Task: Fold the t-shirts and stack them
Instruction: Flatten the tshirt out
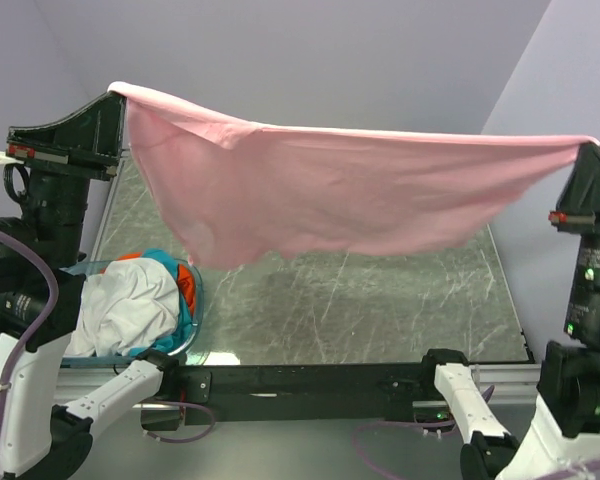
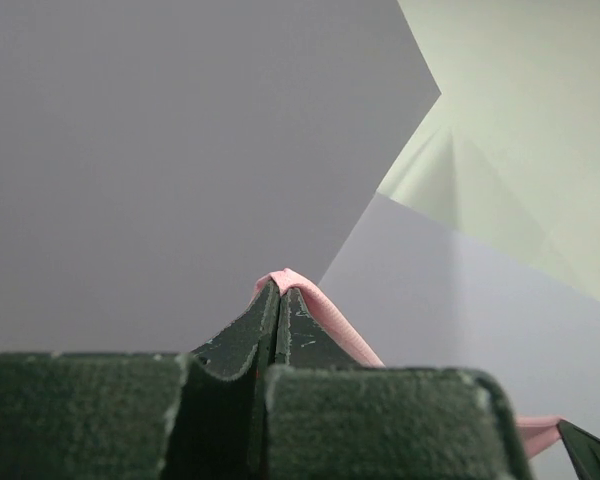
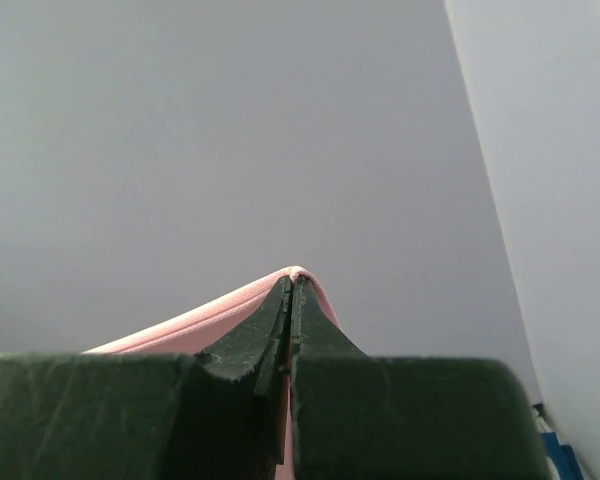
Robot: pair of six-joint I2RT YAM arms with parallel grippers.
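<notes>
A light pink t-shirt hangs stretched in the air high above the table, held by both grippers. My left gripper is shut on its left corner; its pink edge shows over the shut fingertips in the left wrist view. My right gripper is shut on the right corner, with pink cloth wrapped over the shut tips in the right wrist view. The shirt sags in the middle and its lower edge hangs free above the table. More tees, white, teal and orange, lie bunched in the basket.
A translucent blue round basket stands at the table's near left corner. The dark marbled table top lies below the shirt. Grey walls close in at the back and on both sides. Both wrist views look up at walls.
</notes>
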